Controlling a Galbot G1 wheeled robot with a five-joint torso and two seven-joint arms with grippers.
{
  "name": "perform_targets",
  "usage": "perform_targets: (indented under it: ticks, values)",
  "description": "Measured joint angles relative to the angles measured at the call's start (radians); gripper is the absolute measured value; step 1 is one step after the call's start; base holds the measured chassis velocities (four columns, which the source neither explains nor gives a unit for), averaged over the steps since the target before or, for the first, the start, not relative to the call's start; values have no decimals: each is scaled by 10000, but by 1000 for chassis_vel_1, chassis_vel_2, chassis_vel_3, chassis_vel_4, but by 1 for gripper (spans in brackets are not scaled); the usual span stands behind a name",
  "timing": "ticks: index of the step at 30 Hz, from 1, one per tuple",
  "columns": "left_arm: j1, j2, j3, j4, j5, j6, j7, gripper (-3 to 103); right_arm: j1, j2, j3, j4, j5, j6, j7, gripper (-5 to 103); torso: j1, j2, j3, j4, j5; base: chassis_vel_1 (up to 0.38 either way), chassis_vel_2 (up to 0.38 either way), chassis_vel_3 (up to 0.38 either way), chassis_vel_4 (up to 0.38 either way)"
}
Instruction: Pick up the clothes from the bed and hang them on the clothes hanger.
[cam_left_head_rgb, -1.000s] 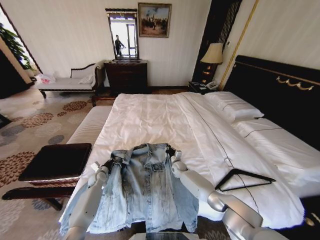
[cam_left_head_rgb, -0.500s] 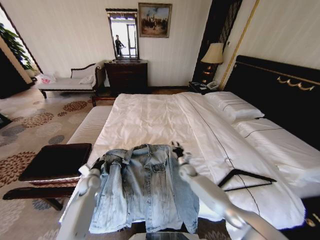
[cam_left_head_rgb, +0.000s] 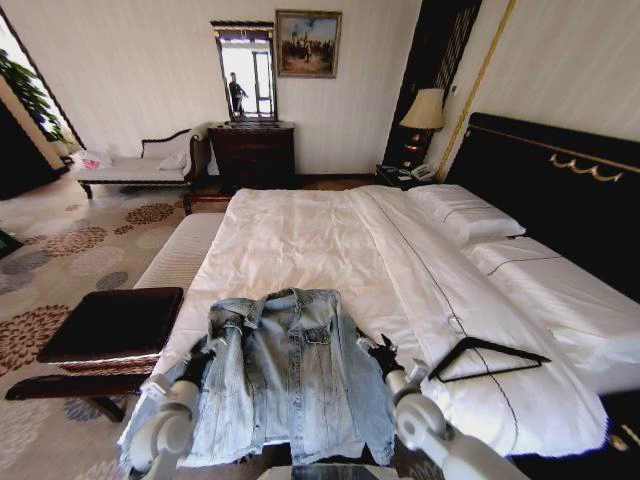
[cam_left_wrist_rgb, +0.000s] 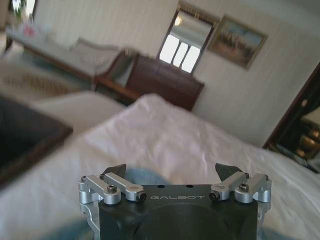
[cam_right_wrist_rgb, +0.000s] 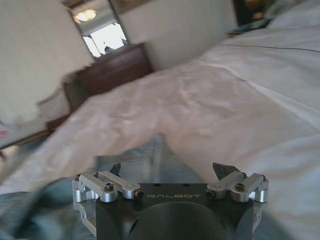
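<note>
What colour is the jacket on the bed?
Light, faded blue denim jacket, seen best in the head view.

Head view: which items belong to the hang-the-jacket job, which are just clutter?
Job:
denim jacket
black coat hanger
bed
left gripper, open
right gripper, open

Clutter:
dark stool
white bench
dresser
lamp

You face a pale far wall (cam_left_head_rgb: 130, 70) with a mirror (cam_left_head_rgb: 245, 68), painting (cam_left_head_rgb: 308, 42), dark dresser (cam_left_head_rgb: 252, 152); patterned carpet (cam_left_head_rgb: 60, 250) lies left.
</note>
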Motion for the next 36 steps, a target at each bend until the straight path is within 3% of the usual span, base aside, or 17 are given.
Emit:
perform_targets:
  ticks: [3, 6, 8, 9, 12, 13, 15, 18, 21, 23, 33, 36]
  values:
    - [128, -94, -873, -1554, 221, -3, -277, 100, 124, -65, -427, 2, -749, 534, -1362, 100, 2, -1, 0, 3, 3, 0, 0, 0, 0]
    - [83, 66, -1605, -2401, 98, 359, -760, 100, 537, -171, -880, -185, -1016, 656, -1867, 100, 0, 0, 0, 4, 0, 0, 0, 0, 0]
    - [-55, 629, -2829, -2974, -78, 629, -1162, 100, 1618, -177, -1789, -452, -762, 682, -1972, 100, 0, 0, -1, -2, -1, 0, 0, 0, 0]
    - [-55, 629, -2829, -2974, -78, 629, -1162, 100, 1618, -177, -1789, -452, -762, 682, -1972, 100, 0, 0, -1, -2, -1, 0, 0, 0, 0]
    - [69, 1123, -4470, -3469, -889, 888, -1503, 100, 3323, 116, -3208, -994, -116, 678, -1768, 100, 3, -1, 2, 9, 0, 0, 0, 0, 0]
    - [69, 1123, -4470, -3469, -889, 888, -1503, 100, 3323, 116, -3208, -994, -116, 678, -1768, 100, 3, -1, 2, 9, 0, 0, 0, 0, 0]
    - [360, 1151, -5131, -3822, -1254, 1003, -1601, 100, 4473, 505, -4415, -1593, 184, 632, -1541, 100, 5, -3, 3, 8, 1, 0, 0, 0, 0]
    - [508, 1029, -5261, -4037, -1268, 1038, -1601, 100, 5128, 734, -5147, -1994, 231, 558, -1349, 100, 5, -2, 3, 5, -2, 0, 0, 0, 0]
    - [613, 757, -5280, -4280, -1269, 1109, -1610, 100, 6356, 1390, -6681, -2894, 219, 253, -372, 100, 2, -2, 2, 3, 0, 0, 0, 0, 0]
    - [614, 736, -5286, -4293, -1268, 1116, -1616, 100, 6468, 1507, -6849, -3015, 223, 219, -265, 100, 2, -3, 2, 3, -4, 0, 0, 0, 0]
    - [637, 485, -5350, -4254, -1204, 1140, -1652, 100, 7125, 3431, -7804, -4737, -62, 5, 722, 100, 0, -2, 1, 2, 0, 0, 0, 0, 0]
    - [636, 437, -5329, -4255, -1159, 1140, -1673, 100, 7268, 3995, -7975, -5396, -598, -197, 1394, 100, 0, -3, 1, 3, -1, 0, 0, 0, 0]
